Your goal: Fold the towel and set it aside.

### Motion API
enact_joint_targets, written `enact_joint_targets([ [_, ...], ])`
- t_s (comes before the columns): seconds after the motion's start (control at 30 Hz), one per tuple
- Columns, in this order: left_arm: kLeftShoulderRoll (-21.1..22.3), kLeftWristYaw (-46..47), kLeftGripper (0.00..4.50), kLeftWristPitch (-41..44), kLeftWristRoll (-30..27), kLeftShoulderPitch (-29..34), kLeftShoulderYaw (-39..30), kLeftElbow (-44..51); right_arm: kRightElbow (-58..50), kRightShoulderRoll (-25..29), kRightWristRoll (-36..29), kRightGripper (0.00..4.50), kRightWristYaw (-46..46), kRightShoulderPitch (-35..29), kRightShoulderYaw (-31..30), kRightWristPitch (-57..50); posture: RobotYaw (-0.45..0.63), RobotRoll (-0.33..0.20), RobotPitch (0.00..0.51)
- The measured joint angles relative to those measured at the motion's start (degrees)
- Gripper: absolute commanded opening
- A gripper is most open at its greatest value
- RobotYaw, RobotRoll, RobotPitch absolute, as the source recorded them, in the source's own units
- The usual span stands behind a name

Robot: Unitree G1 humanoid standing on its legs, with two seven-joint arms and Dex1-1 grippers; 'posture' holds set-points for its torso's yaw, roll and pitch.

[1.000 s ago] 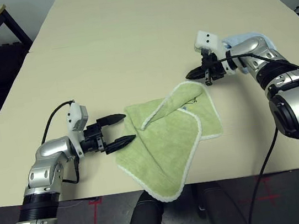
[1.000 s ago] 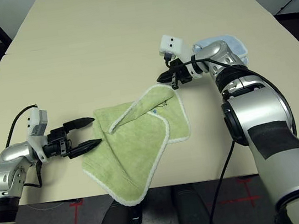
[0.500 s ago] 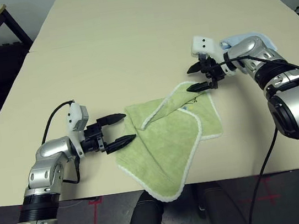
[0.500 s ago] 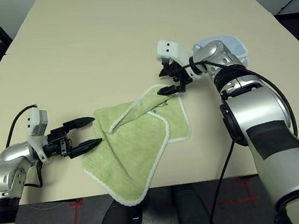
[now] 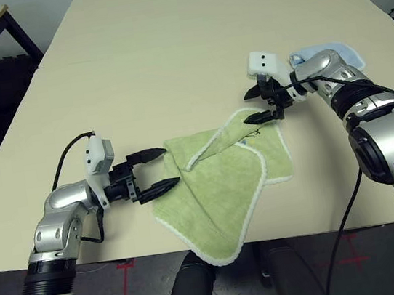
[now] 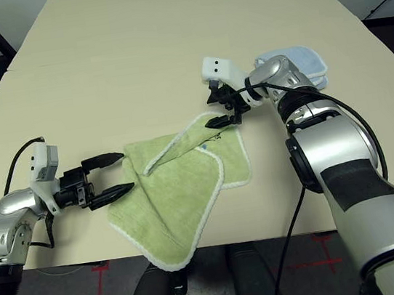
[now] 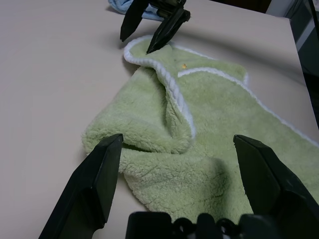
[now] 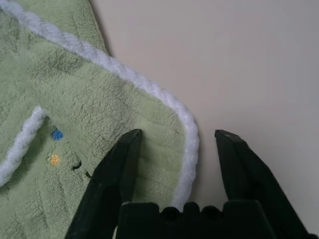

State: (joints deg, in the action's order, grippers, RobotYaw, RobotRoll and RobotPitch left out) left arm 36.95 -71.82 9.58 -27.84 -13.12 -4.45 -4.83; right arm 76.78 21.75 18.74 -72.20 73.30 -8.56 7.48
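Honestly, logo unreadable on my green towel (image 5: pixel 221 188), part-folded on the counter (image 5: pixel 169 56), right tool (image 5: pixel 258 105) spread over its far corner, left tool (image 5: pixel 158 170) spread beside its left edge.

No readable text
The towel (image 8: pixel 75 99) bears a small printed logo (image 8: pixel 62 157) near its far corner, too small to read.

Silver forearms, black cables, white wrist cameras, black-fingered left pincer (image 5: pixel 156 171).
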Motion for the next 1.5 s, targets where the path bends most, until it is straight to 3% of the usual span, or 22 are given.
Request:
enact_joint_targets([
  [0.2,0.01,0.41,4.50,0.00,0.00,0.66,0.00,1.60,0.00,-0.24,0.03,0.10,-0.68,0.00,-0.01,-0.43,0.16,0.000,0.189],
  [0.23,0.01,0.48,4.50,0.00,-0.01,0.69,0.00,1.65,0.00,-0.26,0.03,0.04,-0.70,0.00,-0.01,-0.43,0.16,0.000,0.187],
  [0.87,-0.54,1.07,4.50,-0.35,0.20,0.18,0.09,1.53,0.00,2.52,-4.64,0.04,-0.29,2.17,4.86,-2.49,0.14,0.000,0.167],
  [1.5,-0.76,1.41,4.50,-1.64,1.12,-2.22,1.11,-2.38,-1.13,5.73,-17.28,0.04,-10.35,1.13,14.62,-3.37,0.09,0.000,0.143],
])
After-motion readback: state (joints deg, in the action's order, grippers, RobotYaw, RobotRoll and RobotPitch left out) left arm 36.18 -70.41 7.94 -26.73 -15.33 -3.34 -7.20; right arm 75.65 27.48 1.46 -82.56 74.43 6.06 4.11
